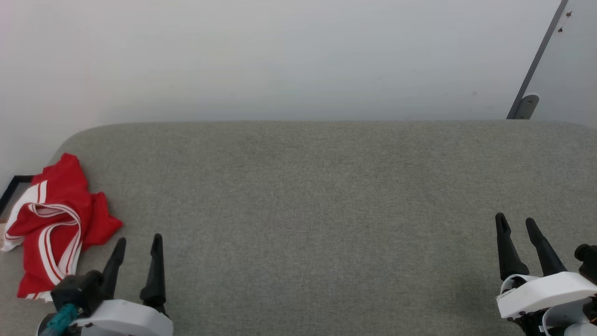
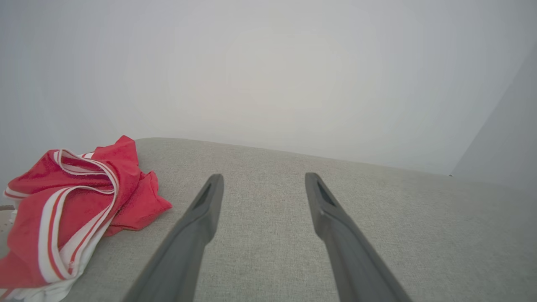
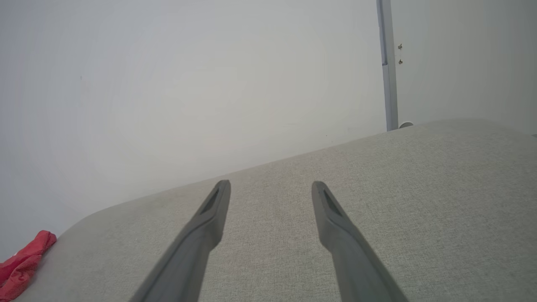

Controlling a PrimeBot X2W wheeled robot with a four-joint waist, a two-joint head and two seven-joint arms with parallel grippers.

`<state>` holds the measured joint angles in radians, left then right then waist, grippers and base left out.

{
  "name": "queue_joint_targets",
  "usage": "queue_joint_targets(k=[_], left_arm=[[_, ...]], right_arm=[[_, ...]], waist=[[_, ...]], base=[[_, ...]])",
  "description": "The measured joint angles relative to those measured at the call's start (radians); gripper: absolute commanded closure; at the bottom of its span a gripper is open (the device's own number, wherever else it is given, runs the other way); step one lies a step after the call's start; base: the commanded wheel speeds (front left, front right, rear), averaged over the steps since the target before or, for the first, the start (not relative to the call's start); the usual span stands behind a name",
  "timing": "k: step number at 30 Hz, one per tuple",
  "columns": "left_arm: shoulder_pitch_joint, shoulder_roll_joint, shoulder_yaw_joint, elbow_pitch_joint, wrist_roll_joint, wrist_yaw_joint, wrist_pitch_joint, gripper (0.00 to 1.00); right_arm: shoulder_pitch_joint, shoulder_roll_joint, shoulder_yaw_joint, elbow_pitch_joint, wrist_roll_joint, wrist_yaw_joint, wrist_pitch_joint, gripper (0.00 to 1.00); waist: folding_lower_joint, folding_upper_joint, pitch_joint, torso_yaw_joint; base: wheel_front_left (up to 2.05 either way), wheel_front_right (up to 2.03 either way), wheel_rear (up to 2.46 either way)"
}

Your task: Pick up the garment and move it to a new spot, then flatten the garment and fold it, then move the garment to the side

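The garment (image 1: 56, 224) lies crumpled at the far left edge of the grey padded surface (image 1: 317, 196), red with red-white striped trim. Its print is hidden in the folds. My left gripper (image 1: 139, 243) stands open just right of it at the lower left, not touching. In the left wrist view the garment (image 2: 71, 209) bunches left of the open left gripper (image 2: 263, 179). My right gripper (image 1: 516, 223) is open at the lower right, far from the cloth. The right wrist view has the open right gripper (image 3: 270, 186) and a red corner of the garment (image 3: 23, 262) at its lower left.
A pale wall (image 1: 280, 56) rises right behind the padded surface. A grey upright post (image 1: 536, 60) stands at the back right. A dark frame edge (image 1: 10, 189) sits just off the surface's left side, beside the garment.
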<state>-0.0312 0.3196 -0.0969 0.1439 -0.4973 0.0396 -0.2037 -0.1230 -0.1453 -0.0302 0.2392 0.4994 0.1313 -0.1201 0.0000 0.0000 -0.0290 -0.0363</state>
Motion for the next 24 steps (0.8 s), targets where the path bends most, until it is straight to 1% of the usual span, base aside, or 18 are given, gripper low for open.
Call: queue_joint_targets(k=[11, 24], left_arm=[[0.011, 0.003, 0.001, -0.009, 0.082, -0.006, -0.022, 0.0], [0.016, 0.007, 0.007, -0.027, 0.151, -0.009, -0.046, 0.0]], right_arm=[[-0.005, -0.002, 0.002, -0.013, -0.082, 0.0, -0.012, 0.0], [-0.005, -0.006, 0.005, -0.027, -0.166, 0.0, -0.026, 0.0]], waist=[[0.0, 0.0, -0.005, -0.005], [0.0, 0.0, -0.01, -0.009]], base=[[0.0, 0.0, 0.0], [0.0, 0.0, 0.0]])
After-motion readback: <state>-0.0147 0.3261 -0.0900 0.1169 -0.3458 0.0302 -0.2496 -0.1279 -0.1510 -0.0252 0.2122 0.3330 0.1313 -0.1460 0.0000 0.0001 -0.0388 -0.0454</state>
